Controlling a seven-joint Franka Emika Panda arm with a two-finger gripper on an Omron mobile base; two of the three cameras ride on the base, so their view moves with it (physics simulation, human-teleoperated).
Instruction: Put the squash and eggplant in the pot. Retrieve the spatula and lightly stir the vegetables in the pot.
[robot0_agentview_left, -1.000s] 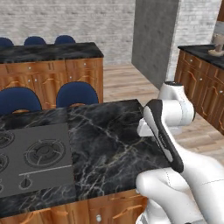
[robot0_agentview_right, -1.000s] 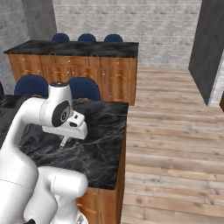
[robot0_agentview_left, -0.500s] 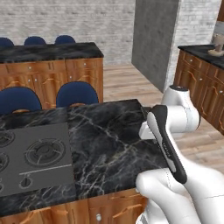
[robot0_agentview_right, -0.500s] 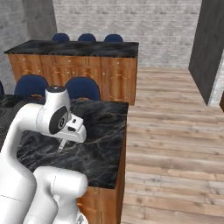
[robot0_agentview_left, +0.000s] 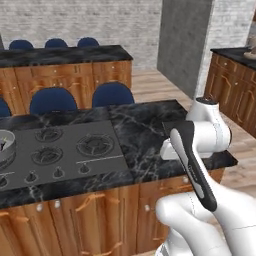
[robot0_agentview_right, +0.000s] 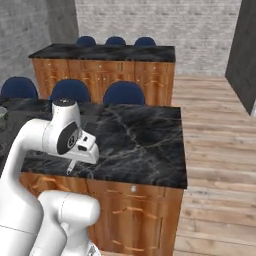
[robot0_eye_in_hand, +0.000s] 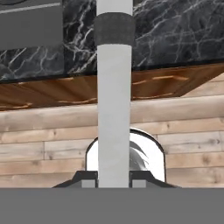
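Observation:
My gripper is shut on the spatula, a long white shaft with a dark grey band that runs up the hand view. In the right base view the hand hangs over the near edge of the black marble counter, and the gripper's fingers poke down from it as a thin pale stick. The grey pot sits at the stove's far left, cut by the picture's edge; its rim also peeks in at the left of the right base view. Squash and eggplant cannot be made out.
A black cooktop with several burners lies left of the arm. Blue chairs stand behind the counter, and a second counter is farther back. A grey pillar rises at the right. Wood floor lies beyond the counter's right end.
Both base views have slid so the stove and pot come further into view, so the base has driven left. The hand stays shut on the spatula and has sunk slightly.

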